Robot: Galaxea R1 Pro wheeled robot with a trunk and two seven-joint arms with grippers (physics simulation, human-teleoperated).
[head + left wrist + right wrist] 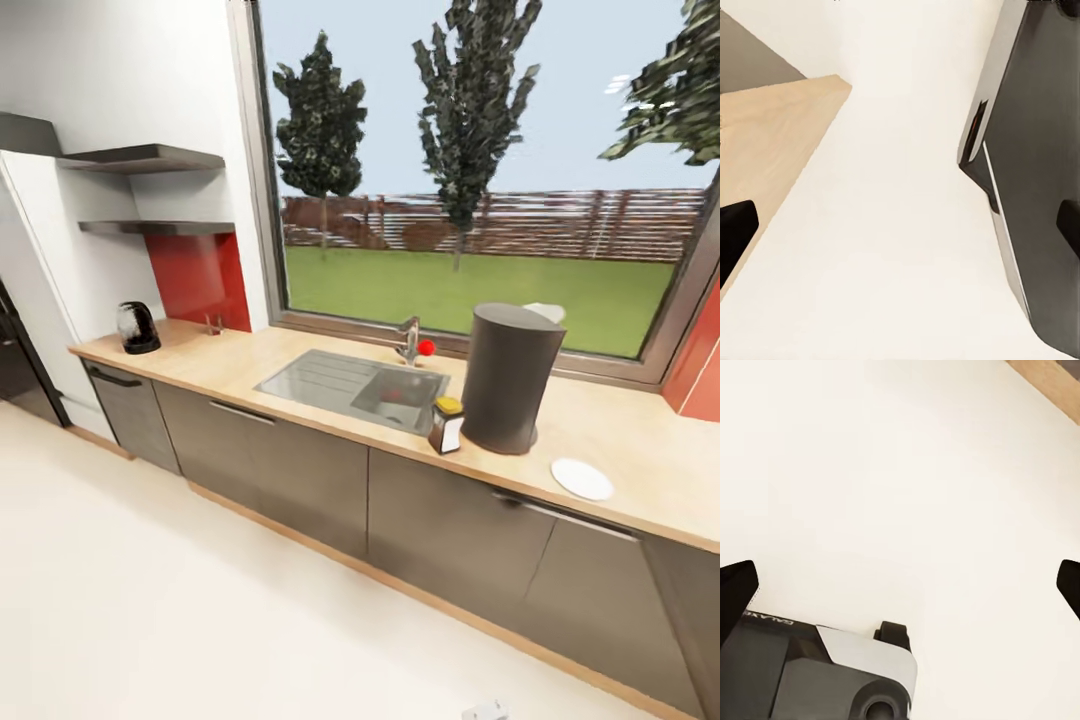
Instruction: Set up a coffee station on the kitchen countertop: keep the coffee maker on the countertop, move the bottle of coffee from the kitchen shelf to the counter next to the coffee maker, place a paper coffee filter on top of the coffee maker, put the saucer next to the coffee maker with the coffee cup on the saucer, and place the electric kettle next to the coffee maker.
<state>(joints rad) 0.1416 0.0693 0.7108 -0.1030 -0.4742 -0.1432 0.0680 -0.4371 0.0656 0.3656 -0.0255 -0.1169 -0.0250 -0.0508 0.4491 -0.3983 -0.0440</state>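
In the head view the electric kettle (137, 327) stands at the far left end of the table (300, 372), well apart from the coffee maker (508, 376) at centre right, where the bottle of coffee (446, 425) touches its lower-left side and the saucer (581, 478) lies just to its lower right. In the left wrist view the left hand (900, 225) is spread, its fingertips at the frame's side edges, holding nothing above pale floor (892, 225) beside a table edge at upper left. In the right wrist view the right hand (900, 585) is likewise spread and empty above the floor, so I judge the kettle lies nearer the left arm.
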